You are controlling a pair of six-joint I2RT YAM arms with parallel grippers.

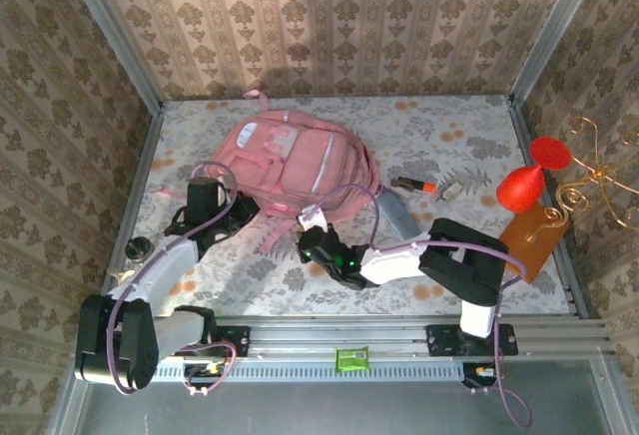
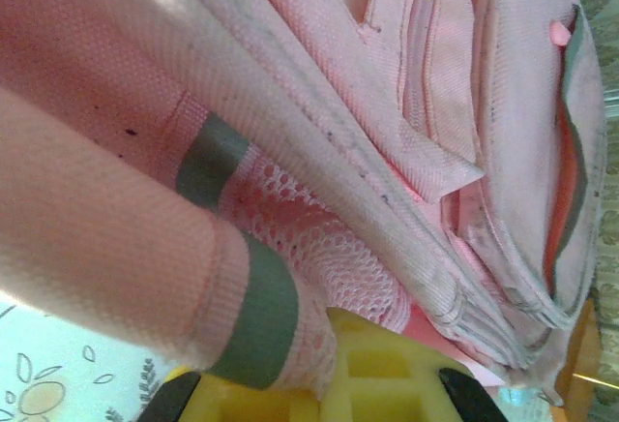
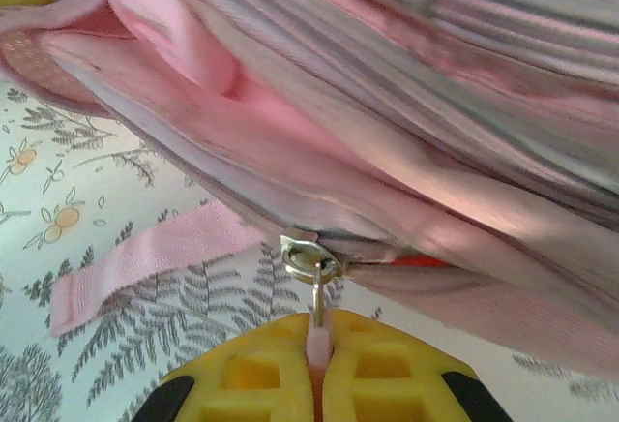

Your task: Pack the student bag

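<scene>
Arms number two, left arm and right arm, bolted at the tabletop's near edge. The left pincer is clenched on the mesh side pocket of one large soft pink fabric backpack. The left wrist view gives the weave, too small to tell from above. The right pincer grasps the small metal zipper pull at the bag's near edge. The backpack lies left of the tabletop's centre, toward the far edge. One dark orange-ended pen lies right of it.

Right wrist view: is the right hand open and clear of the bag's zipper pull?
No, the right hand is shut, its yellow fingers pinching the zipper pull on the pink bag.
</scene>
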